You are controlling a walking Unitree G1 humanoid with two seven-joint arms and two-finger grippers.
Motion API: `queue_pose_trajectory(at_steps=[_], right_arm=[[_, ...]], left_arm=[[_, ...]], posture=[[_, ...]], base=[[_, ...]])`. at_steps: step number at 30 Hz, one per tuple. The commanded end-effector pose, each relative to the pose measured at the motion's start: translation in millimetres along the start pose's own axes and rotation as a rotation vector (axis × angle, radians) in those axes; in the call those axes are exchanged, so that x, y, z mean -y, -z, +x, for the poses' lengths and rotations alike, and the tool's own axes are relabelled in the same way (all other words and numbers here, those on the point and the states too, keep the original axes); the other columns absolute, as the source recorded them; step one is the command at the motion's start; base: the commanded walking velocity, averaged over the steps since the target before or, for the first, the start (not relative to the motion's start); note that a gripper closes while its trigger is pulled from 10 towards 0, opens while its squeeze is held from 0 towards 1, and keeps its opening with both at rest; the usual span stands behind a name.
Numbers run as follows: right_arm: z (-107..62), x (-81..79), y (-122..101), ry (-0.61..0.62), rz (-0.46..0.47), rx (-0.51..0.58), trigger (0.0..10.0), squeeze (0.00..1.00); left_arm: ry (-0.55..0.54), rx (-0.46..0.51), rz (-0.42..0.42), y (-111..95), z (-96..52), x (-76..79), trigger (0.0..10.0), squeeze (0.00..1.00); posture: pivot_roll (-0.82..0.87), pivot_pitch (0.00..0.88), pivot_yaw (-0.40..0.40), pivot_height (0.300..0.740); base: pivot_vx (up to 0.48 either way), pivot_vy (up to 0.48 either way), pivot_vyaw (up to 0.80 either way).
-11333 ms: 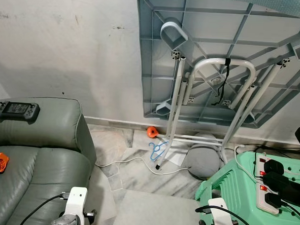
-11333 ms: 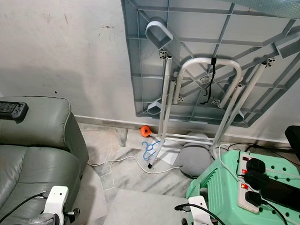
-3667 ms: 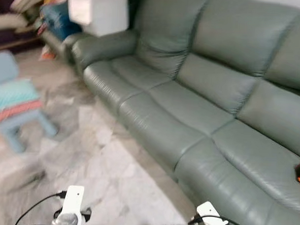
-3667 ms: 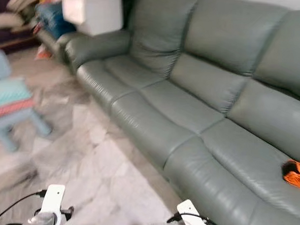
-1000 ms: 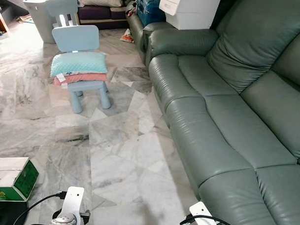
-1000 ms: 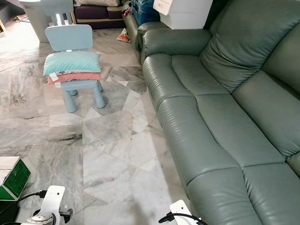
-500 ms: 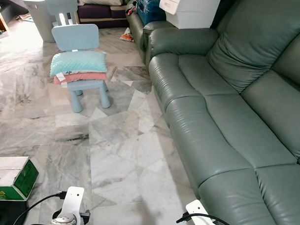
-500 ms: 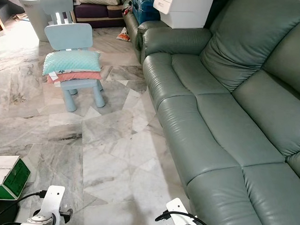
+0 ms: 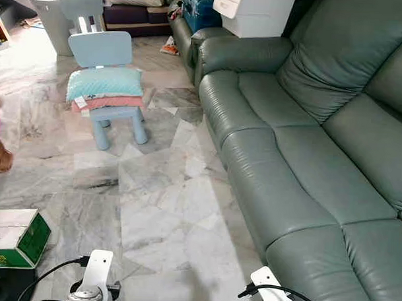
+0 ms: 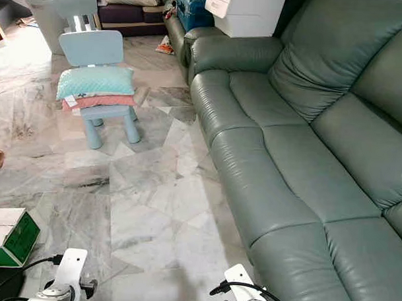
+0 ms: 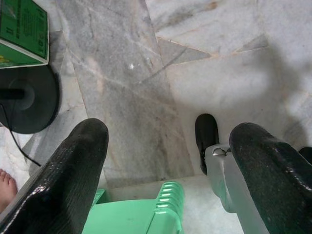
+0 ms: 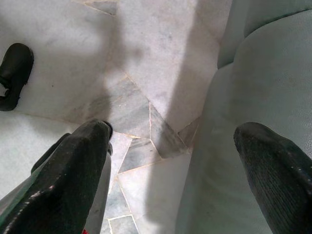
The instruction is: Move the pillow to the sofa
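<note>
pillow on chair, sofa apart

You have a grey marble floor spread ahead of both grippers. On it, far ahead on your left arm's side, stands a pale blue chair bearing a teal pillow over a pink one. The green sofa runs along your right arm's side. A green-and-white box sits near your left arm.
</note>
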State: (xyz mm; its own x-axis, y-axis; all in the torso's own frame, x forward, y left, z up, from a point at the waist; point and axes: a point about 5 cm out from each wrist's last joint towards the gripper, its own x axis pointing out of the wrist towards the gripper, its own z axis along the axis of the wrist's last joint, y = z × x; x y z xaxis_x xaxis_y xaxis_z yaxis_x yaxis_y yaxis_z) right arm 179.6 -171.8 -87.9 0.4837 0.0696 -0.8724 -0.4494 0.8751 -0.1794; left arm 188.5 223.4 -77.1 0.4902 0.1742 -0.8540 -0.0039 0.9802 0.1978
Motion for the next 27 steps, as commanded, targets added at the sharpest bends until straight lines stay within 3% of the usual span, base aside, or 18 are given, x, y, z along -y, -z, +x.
queue_pose_trajectory(at_steps=[1,9,22,27], right_arm=[[0.2,0.9,-2,-0.002,-0.011,0.004,10.0,0.00],[1.0,0.1,-8,-0.007,-0.027,0.017,10.0,0.00],[3.0,-11.3,-20,-0.018,-0.020,0.048,10.0,0.00],[2.6,-8.1,-18,-0.016,-0.024,0.046,10.0,0.00]], left_arm=[[0.006,-0.006,0.011,1,-0.2,-3.3,10.0,0.00],[0.024,-0.013,-0.023,3,-0.3,-1.8,10.0,0.00],[0.026,-0.012,-0.038,2,-0.2,-2.3,10.0,0.00],[0.025,-0.012,-0.040,2,-0.2,-2.5,10.0,0.00]], posture=[[-0.06,0.022,-0.023,0.740],[-0.07,0.023,-0.023,0.740],[-0.07,0.036,-0.020,0.740],[-0.07,0.037,-0.018,0.740]], base=[[0.000,0.000,0.00],[0.000,0.000,0.00],[0.265,0.000,0.00],[0.287,0.000,0.00]])
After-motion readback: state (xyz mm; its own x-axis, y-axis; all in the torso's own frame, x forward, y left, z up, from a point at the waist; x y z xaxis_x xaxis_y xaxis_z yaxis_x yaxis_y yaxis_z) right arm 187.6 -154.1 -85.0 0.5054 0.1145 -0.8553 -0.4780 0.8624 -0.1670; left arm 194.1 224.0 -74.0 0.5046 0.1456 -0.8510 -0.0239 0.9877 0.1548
